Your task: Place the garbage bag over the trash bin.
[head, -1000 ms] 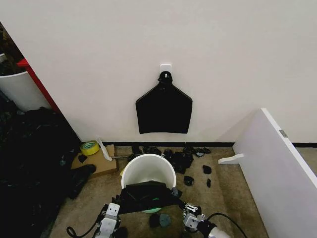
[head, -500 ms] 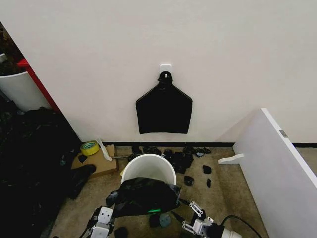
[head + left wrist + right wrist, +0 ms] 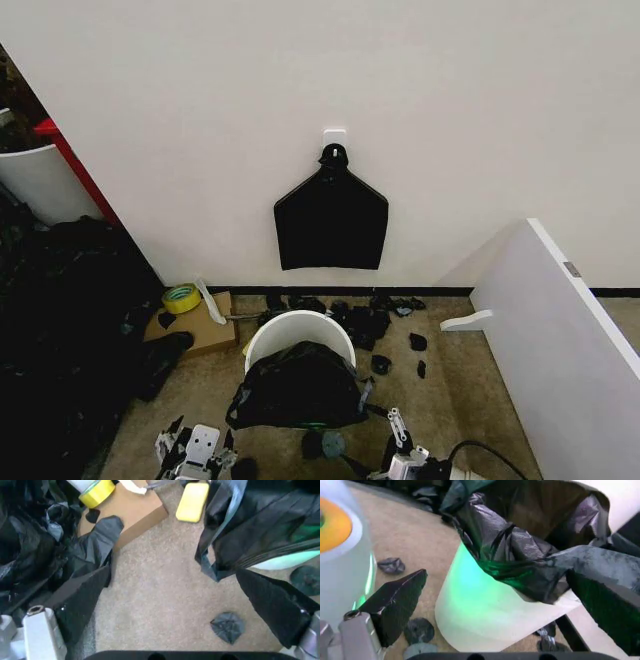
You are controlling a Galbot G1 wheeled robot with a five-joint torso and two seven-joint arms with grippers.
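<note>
- Glossy black thin plastic garbage bag [image 3: 296,386] is draped over the near side of the round white plastic trash bin [image 3: 299,330]; the far rim is bare.
- You have the left gripper [image 3: 190,452] and the right gripper [image 3: 403,450] low on the near side, fingers spread apart, holding nothing.
- From both grippers the bag lies ahead, between them; I judge the right is nearer.

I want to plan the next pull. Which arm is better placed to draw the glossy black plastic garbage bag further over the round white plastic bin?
Probably the right. The open right gripper faces the garbage bag bunched on the rim of the bin; the open left gripper faces mostly carpet.
</note>
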